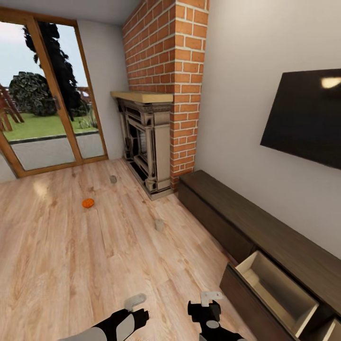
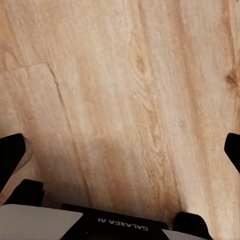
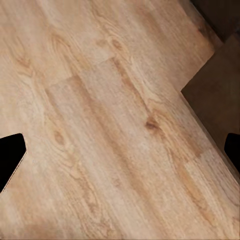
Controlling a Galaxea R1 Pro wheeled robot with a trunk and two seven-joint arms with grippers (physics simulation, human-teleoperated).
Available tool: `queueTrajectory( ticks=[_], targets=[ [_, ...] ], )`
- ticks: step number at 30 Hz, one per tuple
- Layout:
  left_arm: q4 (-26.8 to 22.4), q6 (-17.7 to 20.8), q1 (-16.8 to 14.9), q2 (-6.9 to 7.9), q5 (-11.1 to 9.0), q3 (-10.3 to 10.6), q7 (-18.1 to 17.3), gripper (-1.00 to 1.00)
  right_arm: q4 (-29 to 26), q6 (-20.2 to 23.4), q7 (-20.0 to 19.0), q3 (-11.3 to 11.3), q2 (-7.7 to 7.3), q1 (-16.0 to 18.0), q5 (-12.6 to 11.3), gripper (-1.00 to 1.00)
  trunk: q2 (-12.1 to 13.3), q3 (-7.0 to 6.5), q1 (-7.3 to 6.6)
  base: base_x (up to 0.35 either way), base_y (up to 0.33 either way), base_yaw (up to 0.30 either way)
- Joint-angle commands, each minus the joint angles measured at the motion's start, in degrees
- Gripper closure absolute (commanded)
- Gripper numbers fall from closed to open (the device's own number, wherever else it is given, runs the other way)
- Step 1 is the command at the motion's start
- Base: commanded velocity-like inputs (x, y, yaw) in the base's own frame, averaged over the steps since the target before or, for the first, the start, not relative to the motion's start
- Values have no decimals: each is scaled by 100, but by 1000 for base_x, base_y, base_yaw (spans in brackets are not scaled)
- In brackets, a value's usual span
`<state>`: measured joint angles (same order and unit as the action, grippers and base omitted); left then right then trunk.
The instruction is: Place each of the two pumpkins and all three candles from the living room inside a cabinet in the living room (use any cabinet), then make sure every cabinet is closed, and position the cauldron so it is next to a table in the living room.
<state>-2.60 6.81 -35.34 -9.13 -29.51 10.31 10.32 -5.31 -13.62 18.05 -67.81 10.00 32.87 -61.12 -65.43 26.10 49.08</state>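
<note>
Orange pumpkin (image 1: 87,203) and two candles (image 1: 159,225) lie on the floor (image 1: 71,265), far from the open drawer (image 1: 277,291). Both grippers (image 1: 136,310) (image 1: 210,303) are spread, empty; next comes driving closer.

Ahead-left of our left claw (image 1: 136,308) on the floor (image 1: 71,265): pumpkin (image 1: 87,203), one candle (image 1: 113,179) beyond, another candle (image 1: 159,225) nearer; cabinet (image 1: 265,237) right of our right claw (image 1: 208,305), drawer (image 1: 277,291) open.

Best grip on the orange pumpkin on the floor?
Judging from the head view, take the pumpkin from straight above, the tool's fingers across its rounded sides: it sits low on the plank floor, squat, nothing touching it. Finer detail is too small to tell.
</note>
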Motion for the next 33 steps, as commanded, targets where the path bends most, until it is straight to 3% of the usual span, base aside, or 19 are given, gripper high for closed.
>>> queueTrajectory(
  ticks=[1,19,33],
  targets=[
    [-12,31,-2,-1,-46,49,31,-100,-7,-24,23,-48,0,-1,-54,-100,38,-11,-23,0,0,299],
    [-11,31,-3,-1,-46,48,31,-100,-12,-12,13,-57,0,-8,-33,-100,760,-330,-418,0,0,297],
    [-6,31,-4,76,-63,43,32,-100,-6,-9,15,-57,0,-41,-32,-100,1322,-543,-725,0,0,153]
  ],
)
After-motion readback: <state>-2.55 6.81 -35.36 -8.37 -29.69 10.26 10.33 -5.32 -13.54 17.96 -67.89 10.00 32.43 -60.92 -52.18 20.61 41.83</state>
